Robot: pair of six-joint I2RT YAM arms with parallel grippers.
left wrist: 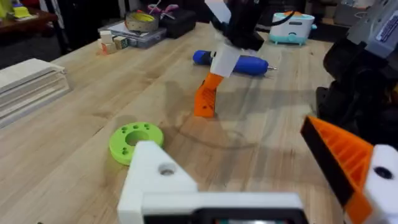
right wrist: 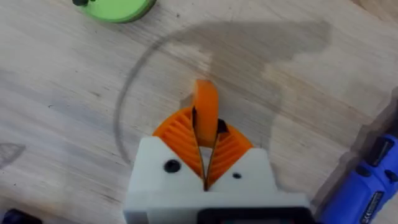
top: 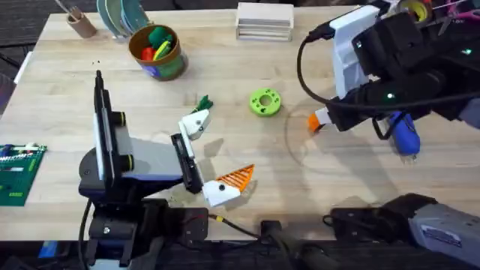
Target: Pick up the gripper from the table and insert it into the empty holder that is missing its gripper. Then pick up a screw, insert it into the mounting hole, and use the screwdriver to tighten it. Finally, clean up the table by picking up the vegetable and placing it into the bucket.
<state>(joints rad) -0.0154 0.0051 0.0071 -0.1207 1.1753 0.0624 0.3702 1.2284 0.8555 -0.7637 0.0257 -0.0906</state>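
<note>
The right claw point(right wrist: 205, 163) is closed on the gripper point(right wrist: 206, 113), its orange pads pinching the lower end so that the piece sticks out straight ahead of the fingertips, long axis in line with the fingers. In the left wrist view the gripper point(left wrist: 206, 96) hangs tilted from the right claw, its free end at the table or just above it (contact is hard to judge from here).

The left claw point(top: 211, 160) lies open near the table, one finger fitted with its orange pad point(top: 238, 177), the other a bare white holder point(top: 195, 124) with a mounting hole in its face. From the right claw, the holder lies well off towards the left arm, past the green ring point(top: 265, 102). The coming move likely turns on swinging the gripper's long axis to match the holder's slot, since the two do not appear aligned yet.

The screwdriver point(top: 404, 133) lies just beside the right claw, on the side away from the holder. The vegetable point(top: 204, 103) sits just beyond the holder's tip, and the bucket point(top: 157, 52) stands farther off.
</note>
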